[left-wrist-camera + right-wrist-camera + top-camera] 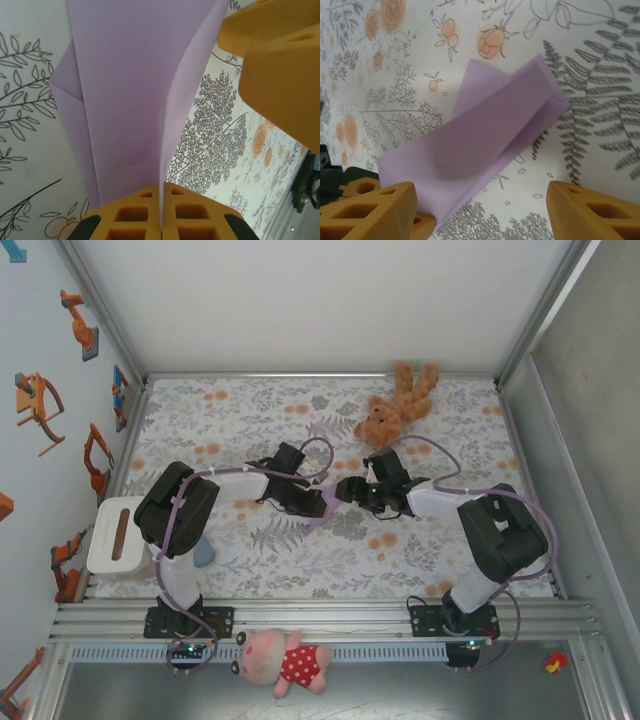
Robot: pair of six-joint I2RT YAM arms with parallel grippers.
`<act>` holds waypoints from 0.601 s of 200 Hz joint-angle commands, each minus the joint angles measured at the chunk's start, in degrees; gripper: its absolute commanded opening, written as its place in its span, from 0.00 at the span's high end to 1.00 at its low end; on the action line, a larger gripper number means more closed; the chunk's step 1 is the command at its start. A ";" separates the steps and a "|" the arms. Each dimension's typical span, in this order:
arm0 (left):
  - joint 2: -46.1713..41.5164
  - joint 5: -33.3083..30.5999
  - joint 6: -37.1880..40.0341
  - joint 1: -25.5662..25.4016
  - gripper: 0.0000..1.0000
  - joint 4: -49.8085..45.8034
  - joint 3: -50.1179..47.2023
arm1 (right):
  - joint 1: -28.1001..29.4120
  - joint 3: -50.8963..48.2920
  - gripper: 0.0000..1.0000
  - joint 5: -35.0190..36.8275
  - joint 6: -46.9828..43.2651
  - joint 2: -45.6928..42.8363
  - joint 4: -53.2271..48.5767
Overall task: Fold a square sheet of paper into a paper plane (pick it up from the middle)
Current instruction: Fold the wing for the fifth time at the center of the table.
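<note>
Paper [125,100], top edge cropped (left claw [161,212] pinching)

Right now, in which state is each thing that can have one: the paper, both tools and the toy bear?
Sheet of paper, partly folded, one flap raised.
Left tool, shut on the edge of the raised flap.
Right tool, open, fingers wide apart.
Teddy bear, lying down, apart from both tools.

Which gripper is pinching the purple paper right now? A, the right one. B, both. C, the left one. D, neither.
C: the left gripper has its pads shut on a raised flap of the paper, while the right gripper is open.
</note>
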 commanded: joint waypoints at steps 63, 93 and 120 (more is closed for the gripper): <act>2.82 6.34 -4.37 1.49 0.94 0.95 0.69 | 0.93 7.38 0.34 1.13 -3.80 5.59 -5.54; 3.29 6.79 -4.86 1.66 0.92 1.54 0.71 | 1.27 7.70 0.36 2.83 -4.02 6.43 -7.21; 3.85 7.03 -5.12 1.71 0.91 1.77 0.68 | 1.40 7.54 0.37 4.14 -4.25 6.61 -8.41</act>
